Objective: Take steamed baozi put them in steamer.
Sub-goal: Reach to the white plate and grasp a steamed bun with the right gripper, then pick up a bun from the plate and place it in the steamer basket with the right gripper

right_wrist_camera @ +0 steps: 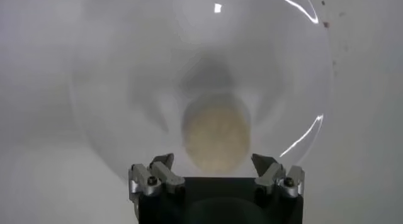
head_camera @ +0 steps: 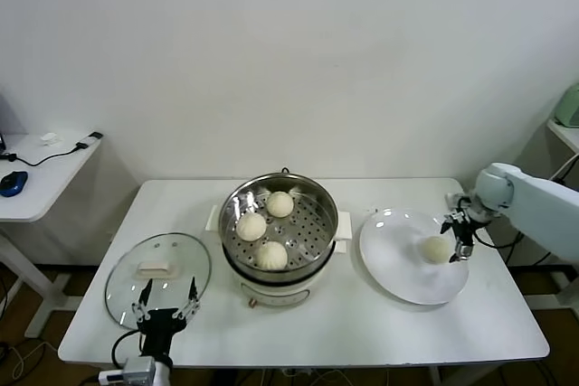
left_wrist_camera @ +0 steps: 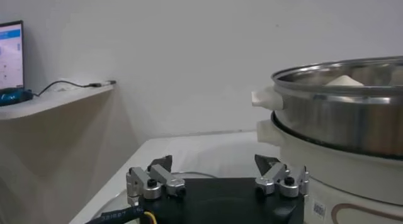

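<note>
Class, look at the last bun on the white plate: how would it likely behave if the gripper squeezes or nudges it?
The baozi looks soft, so the open right gripper would probably dent it. Its rounded shape on the glossy plate suggests it may slide or roll when nudged.

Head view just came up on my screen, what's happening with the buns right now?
Three buns already sit in the steamer at the middle of the table. The last bun is on the white plate to the right. The right gripper is over that bun with its fingers open, not gripping yet. The left gripper waits open near the table's front edge, by the glass lid.
</note>
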`<state>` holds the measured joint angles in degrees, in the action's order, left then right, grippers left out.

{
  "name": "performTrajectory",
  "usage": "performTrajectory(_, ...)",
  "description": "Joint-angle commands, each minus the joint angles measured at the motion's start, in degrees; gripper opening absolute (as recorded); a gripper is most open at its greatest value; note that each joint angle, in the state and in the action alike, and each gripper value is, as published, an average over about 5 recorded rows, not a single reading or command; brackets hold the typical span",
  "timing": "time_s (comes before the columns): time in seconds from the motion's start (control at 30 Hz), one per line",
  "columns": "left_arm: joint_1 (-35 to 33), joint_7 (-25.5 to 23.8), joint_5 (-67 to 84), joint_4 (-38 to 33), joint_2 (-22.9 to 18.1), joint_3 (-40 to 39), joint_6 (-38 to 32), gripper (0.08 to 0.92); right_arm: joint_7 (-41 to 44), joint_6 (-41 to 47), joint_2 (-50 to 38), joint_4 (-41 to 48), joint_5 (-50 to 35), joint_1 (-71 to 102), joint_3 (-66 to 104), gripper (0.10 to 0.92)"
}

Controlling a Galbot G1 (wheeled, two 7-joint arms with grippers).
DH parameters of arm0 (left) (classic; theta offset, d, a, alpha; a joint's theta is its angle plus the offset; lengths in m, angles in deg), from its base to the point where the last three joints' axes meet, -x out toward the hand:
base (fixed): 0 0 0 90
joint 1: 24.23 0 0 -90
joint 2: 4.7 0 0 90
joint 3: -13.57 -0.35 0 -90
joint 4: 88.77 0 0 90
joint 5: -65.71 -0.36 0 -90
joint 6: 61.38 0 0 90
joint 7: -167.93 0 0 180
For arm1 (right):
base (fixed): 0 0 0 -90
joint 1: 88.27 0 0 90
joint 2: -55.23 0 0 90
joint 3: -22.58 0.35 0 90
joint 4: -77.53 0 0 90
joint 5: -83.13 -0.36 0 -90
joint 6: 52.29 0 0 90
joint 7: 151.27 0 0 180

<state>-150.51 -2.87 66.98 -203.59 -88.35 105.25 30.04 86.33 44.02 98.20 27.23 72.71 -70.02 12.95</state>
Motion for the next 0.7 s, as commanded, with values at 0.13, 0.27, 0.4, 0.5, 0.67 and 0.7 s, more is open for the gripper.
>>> performTrajectory(0.13,-0.04,0.04,-0.12,-0.07,0.12,-0.12,0.01,0.823,-0.96,0.35,2.80,3.39,1.31,3.69,4.15,0.817)
performTrajectory(0.27,-0.31,0.06,-0.20,-0.40,0.07,-0.28,0.02,0.823,-0.25,0.43,1.97,1.58,1.18,2.29,2.79,0.766)
performTrajectory(0.4,-0.51,0.14,-0.35,-0.65,0.03,-0.43,0.02,0.823,0.01,0.73,0.73,-1.05,-0.11,-0.70,0.30,0.701)
performTrajectory(0.5,-0.61,0.16,-0.46,-0.88,-0.01,-0.56,0.06,0.823,0.11,1.36,-0.45,-4.02,-1.91,-5.53,-3.40,0.674)
performTrajectory(0.67,-0.80,0.12,-0.42,-1.64,0.05,-0.65,0.23,0.823,0.45,3.40,-1.75,-12.42,-13.02,-22.35,-18.31,0.662)
performTrajectory(0.7,-0.77,0.11,-0.40,-1.77,0.08,-0.64,0.28,0.823,0.54,3.91,-1.40,-14.73,-16.45,-27.28,-23.16,0.662)
